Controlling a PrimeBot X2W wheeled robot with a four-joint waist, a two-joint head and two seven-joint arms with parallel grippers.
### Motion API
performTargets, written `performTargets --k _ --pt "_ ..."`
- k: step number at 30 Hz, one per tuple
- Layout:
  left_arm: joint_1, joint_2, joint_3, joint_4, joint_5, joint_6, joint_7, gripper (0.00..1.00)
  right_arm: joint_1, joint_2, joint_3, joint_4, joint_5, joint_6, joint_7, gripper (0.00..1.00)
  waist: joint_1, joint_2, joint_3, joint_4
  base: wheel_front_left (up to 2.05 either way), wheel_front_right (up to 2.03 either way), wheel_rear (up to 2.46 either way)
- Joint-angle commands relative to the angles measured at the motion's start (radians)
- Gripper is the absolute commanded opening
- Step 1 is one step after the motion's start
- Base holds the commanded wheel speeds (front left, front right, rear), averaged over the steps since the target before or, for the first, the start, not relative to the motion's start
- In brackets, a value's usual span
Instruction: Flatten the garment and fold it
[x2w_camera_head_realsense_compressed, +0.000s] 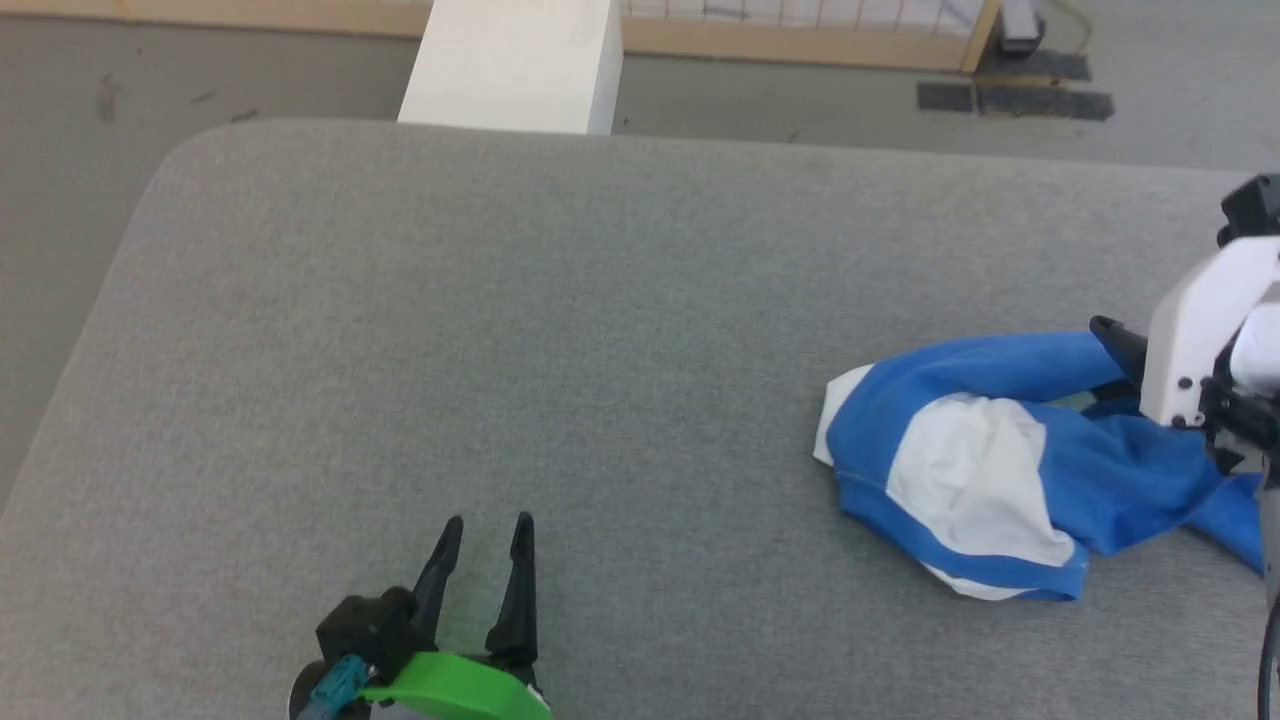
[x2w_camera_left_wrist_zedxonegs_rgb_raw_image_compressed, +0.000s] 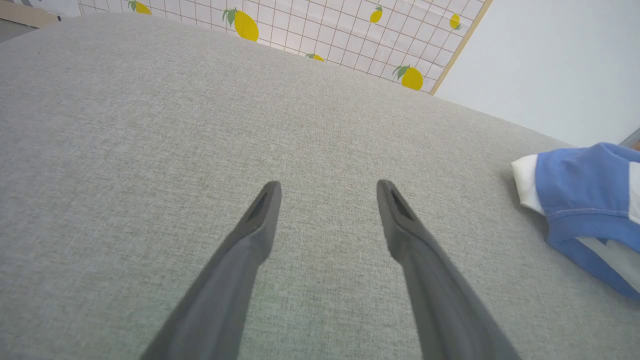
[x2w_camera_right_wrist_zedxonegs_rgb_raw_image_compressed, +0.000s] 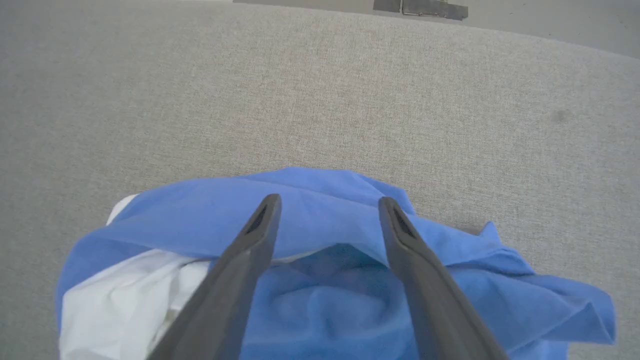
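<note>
The garment (x2w_camera_head_realsense_compressed: 980, 470) lies crumpled in a heap at the right of the grey padded table (x2w_camera_head_realsense_compressed: 560, 330), blue sleeves wrapped around a white patch. In the right wrist view the garment (x2w_camera_right_wrist_zedxonegs_rgb_raw_image_compressed: 320, 235) bunches directly under my right gripper (x2w_camera_right_wrist_zedxonegs_rgb_raw_image_compressed: 327, 205), whose fingers stand open just above the blue folds with nothing between them. In the head view one dark fingertip (x2w_camera_head_realsense_compressed: 1115, 335) pokes out past the white forearm, over the heap's far edge. My left gripper (x2w_camera_head_realsense_compressed: 487, 535) rests open near the table's front edge, well to the left of the garment (x2w_camera_left_wrist_zedxonegs_rgb_raw_image_compressed: 585, 200), over bare fabric.
A white box (x2w_camera_head_realsense_compressed: 510, 65) stands beyond the table's far edge. Grey floor and a wooden-framed panel lie behind it. The table's far left corner is rounded. A lemon-print grid panel (x2w_camera_left_wrist_zedxonegs_rgb_raw_image_compressed: 320, 30) shows past the table in the left wrist view.
</note>
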Motion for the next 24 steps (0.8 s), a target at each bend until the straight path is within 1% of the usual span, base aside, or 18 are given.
performTargets --k 1,6,8,9,10,11,12,15,20,21,22,24 --pt "-0.023 -0.002 -0.003 -0.001 -0.017 0.003 -0.004 1.0 -0.028 -0.003 0.008 0.013 -0.02 -0.001 0.02 1.0 0.0 -0.0001 0.045 0.038 0.0 0.0 0.0" --pt "-0.05 -0.002 -0.019 0.0 -0.03 0.007 -0.004 1.0 -0.052 -0.026 0.03 0.07 -0.078 -0.001 0.099 1.0 0.0 -0.0001 0.085 0.073 0.0 0.0 0.0" --pt "-0.059 -0.002 -0.024 0.0 -0.035 0.01 -0.004 1.0 -0.051 -0.031 0.023 0.091 -0.089 -0.001 0.134 1.0 0.0 -0.0001 0.094 0.082 0.0 0.0 0.0" --pt "-0.062 -0.002 -0.025 0.001 -0.037 0.011 -0.004 1.0 -0.051 -0.031 0.019 0.097 -0.092 -0.001 0.15 0.74 0.0 -0.0001 0.095 0.085 0.0 0.0 0.0" --pt "-0.065 -0.002 -0.025 0.0 -0.04 0.013 -0.004 1.0 -0.053 -0.033 0.015 0.099 -0.098 -0.001 0.16 0.4 0.0 -0.0001 0.096 0.088 0.0 0.0 0.0" --pt "-0.066 -0.002 -0.025 0.0 -0.042 0.014 -0.004 1.0 -0.057 -0.036 0.014 0.093 -0.106 -0.001 0.158 0.12 0.0 -0.0001 0.097 0.089 0.0 0.0 0.0" --pt "-0.067 -0.002 -0.024 0.0 -0.044 0.015 -0.004 1.0 -0.062 -0.04 0.013 0.086 -0.115 -0.001 0.15 0.0 0.0 -0.0001 0.095 0.089 0.0 0.0 0.0" --pt "-0.063 -0.002 -0.019 0.006 -0.045 0.017 -0.004 1.0 -0.077 -0.043 0.014 0.075 -0.123 -0.001 0.122 0.0 0.0 -0.0001 0.08 0.084 0.0 0.0 0.0" --pt "-0.054 -0.002 -0.017 0.01 -0.051 0.015 -0.004 1.0 -0.125 -0.025 0.007 0.055 -0.133 -0.001 -0.007 0.0 0.0 -0.0001 0.033 0.08 0.0 0.0 0.0" --pt "-0.052 -0.002 -0.019 0.01 -0.051 0.015 -0.004 1.0 -0.136 -0.02 0.013 0.052 -0.132 -0.001 -0.028 0.0 0.0 -0.0001 0.027 0.081 0.0 0.0 0.0" --pt "-0.05 -0.002 -0.022 0.01 -0.053 0.015 -0.004 1.0 -0.167 -0.008 0.029 0.054 -0.128 -0.001 -0.075 0.0 0.0 -0.0001 0.016 0.086 0.0 0.0 0.0" --pt "-0.046 -0.002 -0.026 0.011 -0.053 0.015 -0.004 1.0 -0.198 0.009 0.062 0.062 -0.129 -0.001 -0.098 0.0 0.0 -0.0001 0.008 0.093 0.0 0.0 0.0"
